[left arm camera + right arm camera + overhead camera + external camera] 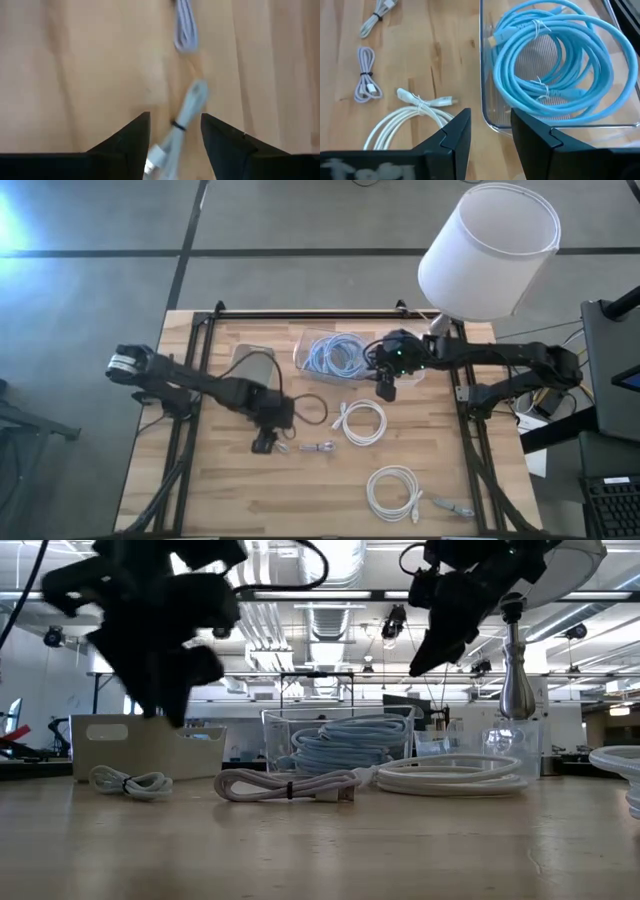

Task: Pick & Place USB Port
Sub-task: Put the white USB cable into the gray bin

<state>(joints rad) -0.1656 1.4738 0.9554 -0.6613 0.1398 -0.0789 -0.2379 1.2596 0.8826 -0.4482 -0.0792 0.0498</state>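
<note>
- The left gripper [264, 446] hangs above the pale, grained wooden table [240, 500], fingers [131, 142] parted a moderate width and holding nothing.
- Between those fingers in the left wrist view lies a small bundled grey USB cable [181, 131], bound by a dark tie; in the high view it sits just at the gripper's 3 o'clock [316, 447].
- The right gripper [387, 390] hovers at the clear plastic tray's [303, 352] 3 o'clock edge, fingers [455, 135] apart by a similar gap and empty.
- The tray holds a coiled light-blue cable [555, 60].
- A coiled white cable [362, 421] lies at the right gripper's 7 o'clock; another white coil [392, 491] rests nearer the table's front edge.
- A white cylindrical lampshade [490, 250] stands at the table's 1 o'clock corner.
</note>
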